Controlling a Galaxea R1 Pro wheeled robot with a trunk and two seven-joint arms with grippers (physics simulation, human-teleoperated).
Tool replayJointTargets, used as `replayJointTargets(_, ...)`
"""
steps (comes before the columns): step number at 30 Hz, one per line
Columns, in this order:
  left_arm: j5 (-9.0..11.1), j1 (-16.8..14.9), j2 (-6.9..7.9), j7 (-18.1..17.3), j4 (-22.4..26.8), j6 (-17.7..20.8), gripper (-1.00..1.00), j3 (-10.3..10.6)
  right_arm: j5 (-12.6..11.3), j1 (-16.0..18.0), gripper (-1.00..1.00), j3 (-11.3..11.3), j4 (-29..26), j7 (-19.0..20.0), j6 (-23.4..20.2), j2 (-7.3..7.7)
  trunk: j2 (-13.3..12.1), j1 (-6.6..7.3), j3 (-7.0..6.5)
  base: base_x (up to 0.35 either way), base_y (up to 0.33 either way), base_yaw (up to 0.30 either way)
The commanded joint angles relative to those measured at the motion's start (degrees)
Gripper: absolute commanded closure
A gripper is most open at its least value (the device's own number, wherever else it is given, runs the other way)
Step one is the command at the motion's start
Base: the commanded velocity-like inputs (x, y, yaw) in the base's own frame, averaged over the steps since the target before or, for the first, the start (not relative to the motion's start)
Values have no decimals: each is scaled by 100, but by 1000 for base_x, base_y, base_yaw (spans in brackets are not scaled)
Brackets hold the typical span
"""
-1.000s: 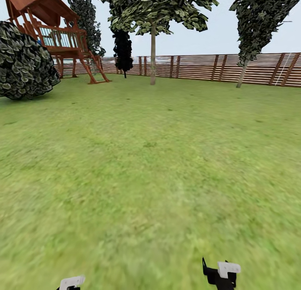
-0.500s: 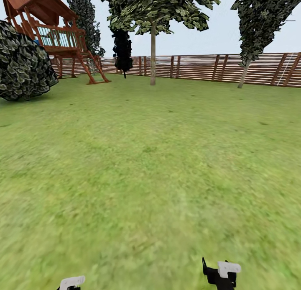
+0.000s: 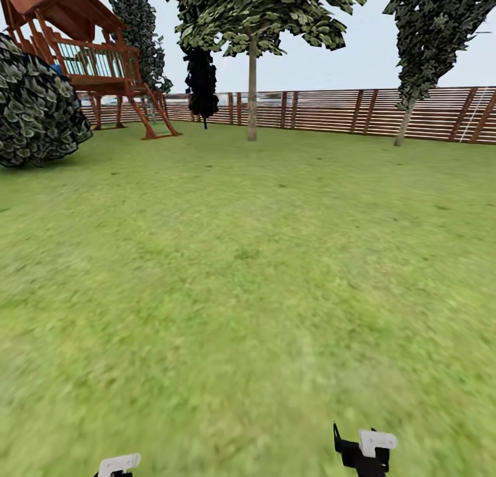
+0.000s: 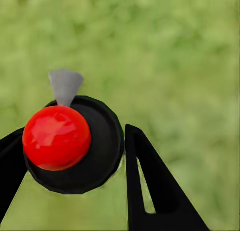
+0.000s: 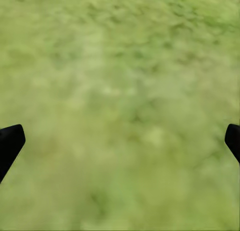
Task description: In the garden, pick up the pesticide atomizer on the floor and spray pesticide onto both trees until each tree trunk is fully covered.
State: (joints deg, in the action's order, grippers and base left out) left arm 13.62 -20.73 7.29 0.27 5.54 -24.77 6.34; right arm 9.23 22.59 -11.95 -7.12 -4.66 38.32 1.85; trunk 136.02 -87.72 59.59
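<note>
Atomizer (image 4: 72,143), a black round body with a red cap and grey nozzle, sits clamped between the fingers of the left gripper (image 4: 75,156) above the grass (image 3: 248,291). Right gripper (image 5: 120,136) hangs beside it, spread wide and empty. Far ahead stand a leafy tree (image 3: 252,85), a bush (image 3: 38,105), a wooden playhouse (image 3: 89,57) and the slatted fence (image 3: 331,109).

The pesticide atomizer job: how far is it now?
Done: the left fingers hold the pesticide atomizer, its red top up, above the grass. In hand: the robot faces open lawn. Left: reaching the trees and spraying; one pale trunk stands far off by the fence.
</note>
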Motion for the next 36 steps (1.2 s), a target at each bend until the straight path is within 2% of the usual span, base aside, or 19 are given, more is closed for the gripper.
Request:
replayJointTargets(1, 2, 1, 0, 0, 0, -1, 100, -1, 0, 0, -100, 0, 0, 0, 0, 0, 0, 0, 0, 338, 0, 0)
replayJointTargets(36, 1, 2, 0, 7, 1, -1, 100, -1, 0, 0, -100, 0, 5, 0, 0, 0, 0, 0, 0, 338, 0, 0)
